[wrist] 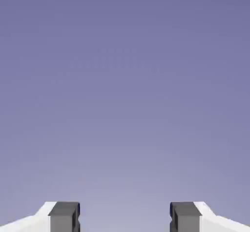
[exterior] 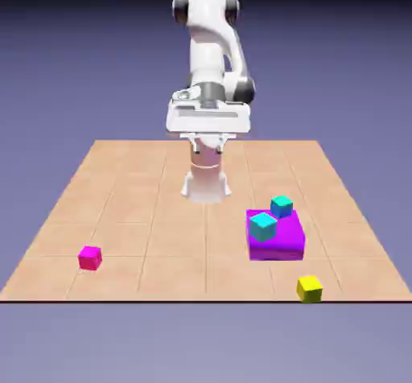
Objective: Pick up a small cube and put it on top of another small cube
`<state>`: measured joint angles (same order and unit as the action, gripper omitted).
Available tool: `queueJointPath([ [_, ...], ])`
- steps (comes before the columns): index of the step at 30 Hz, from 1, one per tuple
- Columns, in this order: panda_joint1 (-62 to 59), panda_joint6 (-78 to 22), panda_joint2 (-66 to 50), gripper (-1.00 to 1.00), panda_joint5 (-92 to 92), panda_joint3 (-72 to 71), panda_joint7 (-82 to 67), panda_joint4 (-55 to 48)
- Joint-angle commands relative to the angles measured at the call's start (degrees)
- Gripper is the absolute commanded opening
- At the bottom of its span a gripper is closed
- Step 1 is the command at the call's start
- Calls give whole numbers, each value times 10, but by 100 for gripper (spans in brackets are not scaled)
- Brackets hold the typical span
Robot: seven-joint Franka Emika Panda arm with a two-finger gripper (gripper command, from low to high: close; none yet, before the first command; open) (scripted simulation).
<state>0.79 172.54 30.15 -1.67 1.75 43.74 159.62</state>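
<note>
The small magenta-pink cube (exterior: 90, 257) rests on the table near the front at the exterior view's left. A yellow cube (exterior: 310, 288) of like size lies at the front edge toward the right. My gripper (exterior: 208, 142) hangs high over the back middle of the table, far from both cubes. In the hand view my gripper (wrist: 125, 216) is open, with its two grey fingertips (wrist: 64, 216) wide apart and only blue-violet backdrop between them. No cube shows in the hand view.
A large flat purple block (exterior: 276, 236) sits right of centre with two teal cubes, one (exterior: 262, 226) toward its front left and one (exterior: 282, 206) toward its back. The tan tiled table (exterior: 161, 212) ends just in front of the yellow cube.
</note>
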Motion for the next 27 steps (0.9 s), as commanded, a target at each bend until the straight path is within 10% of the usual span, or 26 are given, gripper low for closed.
queueJointPath([
  [1,1,-12,-21,0,-14,15,11,-12],
  [27,24,-328,-561,0,-375,391,288,-310],
])
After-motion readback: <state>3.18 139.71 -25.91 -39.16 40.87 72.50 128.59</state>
